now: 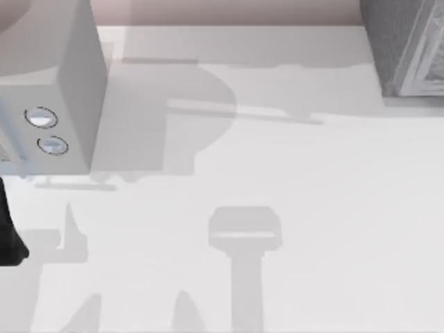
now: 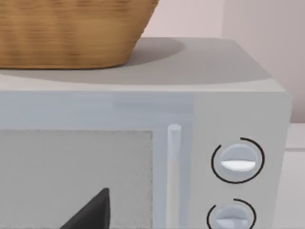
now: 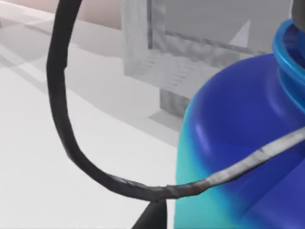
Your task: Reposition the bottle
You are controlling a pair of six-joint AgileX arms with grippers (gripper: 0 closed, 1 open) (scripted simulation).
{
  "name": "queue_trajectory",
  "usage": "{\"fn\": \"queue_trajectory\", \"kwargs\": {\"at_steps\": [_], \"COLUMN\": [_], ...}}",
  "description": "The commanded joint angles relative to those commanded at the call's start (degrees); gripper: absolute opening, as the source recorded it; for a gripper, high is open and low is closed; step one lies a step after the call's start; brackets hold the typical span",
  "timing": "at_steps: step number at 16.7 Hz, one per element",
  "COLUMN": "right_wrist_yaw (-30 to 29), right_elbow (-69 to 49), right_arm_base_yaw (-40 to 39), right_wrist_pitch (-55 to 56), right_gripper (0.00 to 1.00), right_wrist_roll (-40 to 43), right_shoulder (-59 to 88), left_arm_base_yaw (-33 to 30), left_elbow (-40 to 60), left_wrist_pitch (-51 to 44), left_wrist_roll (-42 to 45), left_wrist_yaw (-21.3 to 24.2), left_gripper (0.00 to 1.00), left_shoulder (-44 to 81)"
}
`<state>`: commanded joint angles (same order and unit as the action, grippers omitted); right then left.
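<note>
The right gripper's grasp cannot be told, though its wrist camera is looking closely at the bottle (image 3: 238,152), probably carried for repositioning. The microwave (image 1: 62,90) is facing the left wrist, a wicker basket (image 2: 71,33) sitting on top.

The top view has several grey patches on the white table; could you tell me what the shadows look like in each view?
Top view: soft grey shadows lie across the white table, one T-shaped near the middle, one broad beside the grey microwave with two round dials. Left wrist view: the woven wicker basket shades the microwave's top. Right wrist view: the cyan and dark blue bottle looms close, a pale sheen on its shoulder.
</note>
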<state>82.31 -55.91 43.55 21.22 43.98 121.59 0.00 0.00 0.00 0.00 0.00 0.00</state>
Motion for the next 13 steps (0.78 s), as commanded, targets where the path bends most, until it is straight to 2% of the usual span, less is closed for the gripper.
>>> {"fn": "queue_trajectory", "kwargs": {"at_steps": [5,13], "right_wrist_yaw": [-0.7,-5.3], "right_elbow": [0.3,2.0], "right_arm_base_yaw": [-0.9,-5.9], "right_wrist_pitch": [3.7,28.1], "right_gripper": [0.0,0.0], "right_wrist_roll": [-2.9,-19.0], "right_shoulder": [1.7,9.1], "left_arm_base_yaw": [0.0,0.0], "left_elbow": [0.0,0.0], "left_wrist_pitch": [0.0,0.0], "left_wrist_roll": [0.0,0.0], "left_wrist_yaw": [0.0,0.0], "left_gripper": [1.0,1.0], "left_shoulder": [0.0,0.0]}}
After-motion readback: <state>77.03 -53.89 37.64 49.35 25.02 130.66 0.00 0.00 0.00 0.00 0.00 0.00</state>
